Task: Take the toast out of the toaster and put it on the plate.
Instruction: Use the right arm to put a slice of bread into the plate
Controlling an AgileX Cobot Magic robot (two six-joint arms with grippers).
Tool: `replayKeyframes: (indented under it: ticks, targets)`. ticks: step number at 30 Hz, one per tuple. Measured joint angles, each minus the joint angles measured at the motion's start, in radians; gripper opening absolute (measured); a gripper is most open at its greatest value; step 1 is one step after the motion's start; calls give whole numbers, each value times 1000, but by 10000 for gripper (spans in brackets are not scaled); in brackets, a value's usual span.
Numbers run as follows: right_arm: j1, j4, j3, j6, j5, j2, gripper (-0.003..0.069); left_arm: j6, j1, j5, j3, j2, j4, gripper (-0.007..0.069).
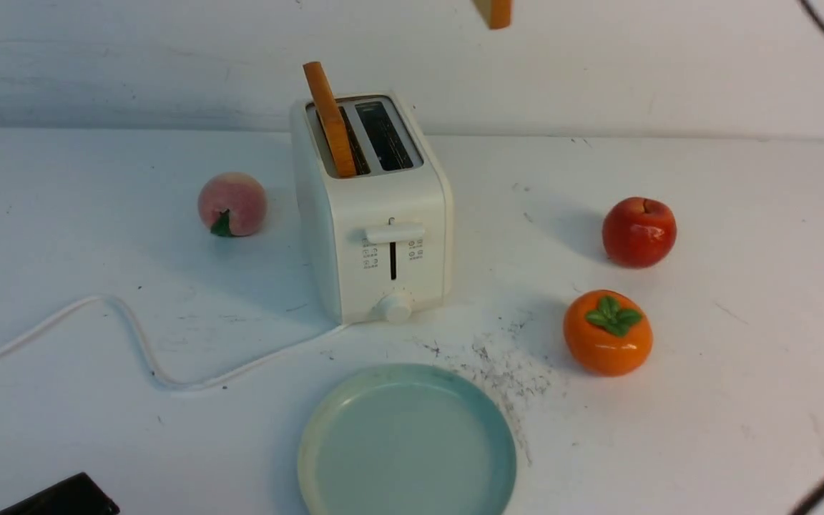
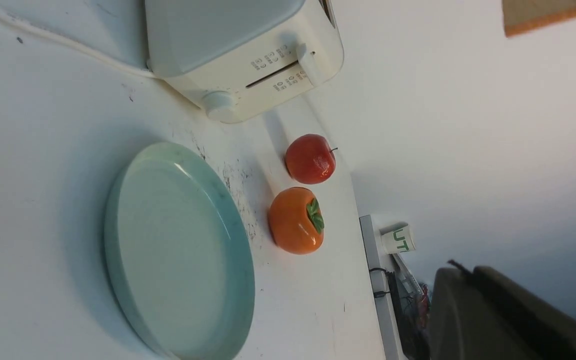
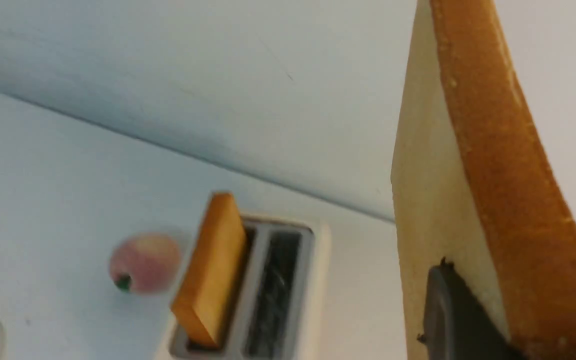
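Right fingers (image 3: 450,315) clamped on one toast slice (image 3: 468,150), held high, right of the toaster (image 1: 376,214). Second toast slice (image 1: 330,118) leans in its left slot. Plate (image 1: 326,458) on counter (image 1: 741,372) before toaster. Left fingers (image 2: 460,320) together.

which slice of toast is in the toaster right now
The leaning slice in the left slot of the toaster, its top poking out. The other slice hangs high above the table, clear of the toaster.
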Motion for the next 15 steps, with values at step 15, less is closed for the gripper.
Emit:
replayKeyframes:
  ticks: [15]
  targets:
    - [-10, 355, 414, -163, 409, -226, 103, 2, 0, 3, 0, 0, 179, 8]
